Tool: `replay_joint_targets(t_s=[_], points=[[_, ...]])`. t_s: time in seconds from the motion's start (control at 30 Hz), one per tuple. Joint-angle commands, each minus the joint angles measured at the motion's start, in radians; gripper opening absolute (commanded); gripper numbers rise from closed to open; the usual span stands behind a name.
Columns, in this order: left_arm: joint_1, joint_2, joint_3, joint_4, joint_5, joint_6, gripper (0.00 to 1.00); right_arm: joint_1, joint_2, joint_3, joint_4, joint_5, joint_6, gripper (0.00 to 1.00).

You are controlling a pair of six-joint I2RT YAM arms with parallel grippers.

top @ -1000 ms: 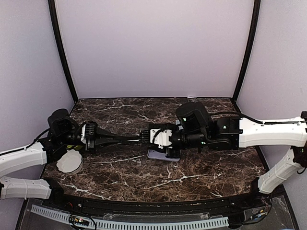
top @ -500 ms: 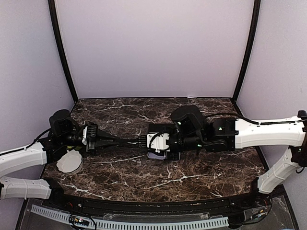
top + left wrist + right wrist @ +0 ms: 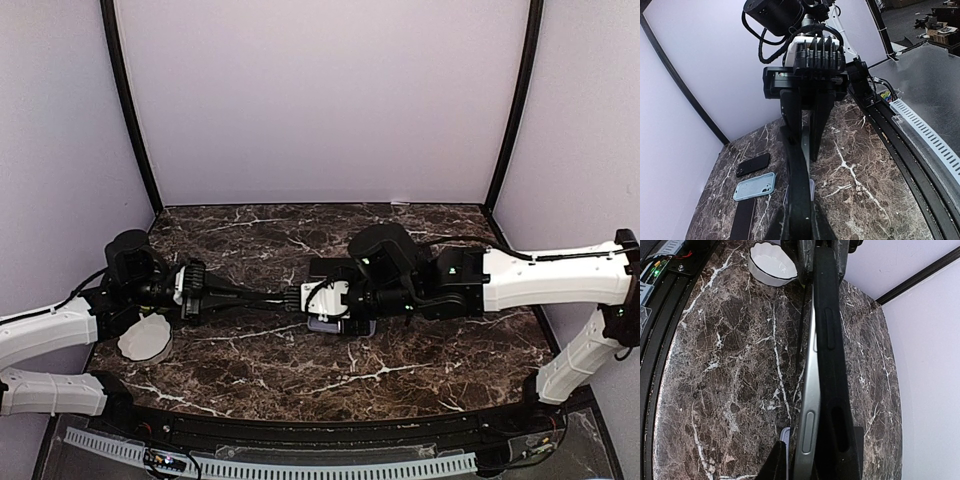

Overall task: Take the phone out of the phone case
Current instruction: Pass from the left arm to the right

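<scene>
The phone (image 3: 809, 405) shows edge-on as a grey metal rim with a side button. It sits partly out of its black phone case (image 3: 832, 370), which bows away from it. Both are held in the air between the two arms. My left gripper (image 3: 800, 216) is shut on the near end of the case (image 3: 799, 175). My right gripper (image 3: 815, 462) is shut on the other end, across the phone's rim and the case. In the top view the two grippers (image 3: 285, 296) (image 3: 314, 298) meet at the middle of the table.
On the marble table (image 3: 420, 370) a lavender case (image 3: 330, 325) lies right under the grippers. A light-blue case (image 3: 754, 186), a black case (image 3: 752, 164) and another dark slab (image 3: 742, 220) lie beside it. A white fluted bowl (image 3: 146, 338) stands near the left arm.
The right arm has shifted only slightly, and its jaws have closed tighter on the phone's end. The left gripper has kept its hold.
</scene>
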Motion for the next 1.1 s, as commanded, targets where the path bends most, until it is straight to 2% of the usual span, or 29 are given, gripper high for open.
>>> replay_joint_targets(t_s=[0.0,0.2,0.27,0.5,0.63,0.97,1.07], points=[[-0.026,-0.035,0.035,0.085,0.048,0.019,0.0,0.024,0.024,0.036,0.071,-0.002,-0.003,0.13],[-0.026,-0.034,0.035,0.089,0.042,0.027,0.0,0.024,0.032,0.039,0.075,0.021,0.007,0.02],[-0.026,-0.035,0.033,0.091,0.042,0.03,0.05,0.023,0.032,0.038,0.078,0.028,0.007,0.0],[-0.026,-0.046,0.023,0.103,0.045,0.033,0.41,0.024,0.035,0.029,0.093,0.056,0.008,0.0],[-0.025,-0.048,0.019,0.114,0.045,0.027,0.52,0.023,0.027,0.014,0.116,0.084,-0.006,0.0],[-0.025,-0.038,0.015,0.144,0.032,-0.029,0.54,0.022,-0.015,-0.08,0.241,0.192,-0.114,0.0],[-0.026,-0.016,0.019,0.162,0.009,-0.063,0.54,0.022,-0.032,-0.123,0.328,0.24,-0.167,0.0]])
